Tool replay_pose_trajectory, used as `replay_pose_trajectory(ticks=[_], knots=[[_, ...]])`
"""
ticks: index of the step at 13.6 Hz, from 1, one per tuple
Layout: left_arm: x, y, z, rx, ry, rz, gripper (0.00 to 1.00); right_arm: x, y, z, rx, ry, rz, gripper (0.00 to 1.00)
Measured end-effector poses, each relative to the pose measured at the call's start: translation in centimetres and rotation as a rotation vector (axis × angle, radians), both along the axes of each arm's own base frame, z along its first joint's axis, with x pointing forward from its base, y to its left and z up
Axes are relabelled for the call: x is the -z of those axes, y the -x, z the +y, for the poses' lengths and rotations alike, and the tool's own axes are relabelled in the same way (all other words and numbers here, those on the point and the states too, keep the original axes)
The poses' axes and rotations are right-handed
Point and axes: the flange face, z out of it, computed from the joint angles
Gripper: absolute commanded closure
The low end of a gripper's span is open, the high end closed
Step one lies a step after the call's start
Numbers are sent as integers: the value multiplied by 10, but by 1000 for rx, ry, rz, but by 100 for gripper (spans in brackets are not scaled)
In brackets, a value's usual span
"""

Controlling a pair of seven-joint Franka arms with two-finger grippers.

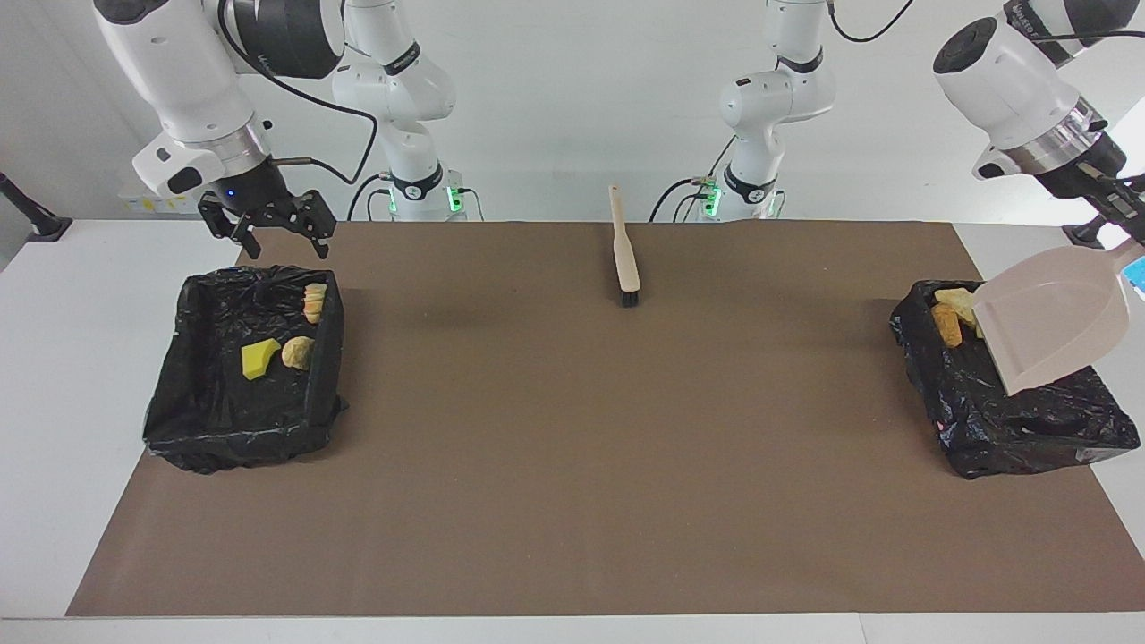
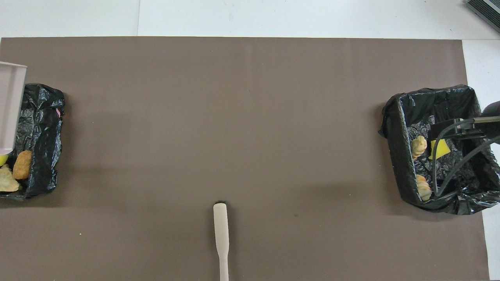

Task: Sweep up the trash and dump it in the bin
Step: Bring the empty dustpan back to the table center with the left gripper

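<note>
My left gripper (image 1: 1125, 234) is shut on the handle of the beige dustpan (image 1: 1051, 317), which hangs tilted over the black-lined bin (image 1: 1011, 420) at the left arm's end. In that bin an orange chunk (image 1: 945, 325) and a tan piece (image 1: 957, 300) of trash show beside the pan; the pan hides the rest. From overhead the dustpan (image 2: 9, 105) covers part of this bin (image 2: 39, 128). My right gripper (image 1: 268, 234) hangs open and empty over the robots' edge of the other bin (image 1: 241, 367), which holds a yellow sponge bit (image 1: 259, 358) and two tan chunks (image 1: 298, 351).
The beige brush (image 1: 623, 255) with black bristles lies on the brown mat (image 1: 572, 447) midway between the bins, close to the robots, handle toward them. White table borders the mat at both ends.
</note>
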Motion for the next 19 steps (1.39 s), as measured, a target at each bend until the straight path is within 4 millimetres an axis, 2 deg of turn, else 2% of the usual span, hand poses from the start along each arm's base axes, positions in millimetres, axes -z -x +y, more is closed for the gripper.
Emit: replay_pose_trajectory(ticks=[3,6,8,11,14,17,19], knots=[[9,0,-36,-89,253,-45,100,0,0,0,0,0,0,0],[24,8,-95,-204,398,-20,100,0,0,0,0,0,0,0],[30,16,-125,-274,511,-10,100,0,0,0,0,0,0,0],[32,23,-141,-355,624,-3,100,0,0,0,0,0,0,0],[42,34,-176,-520,840,17,100,0,0,0,0,0,0,0],[64,39,-216,-695,948,-6,100,0,0,0,0,0,0,0],[92,33,-245,-825,990,-37,100,0,0,0,0,0,0,0]])
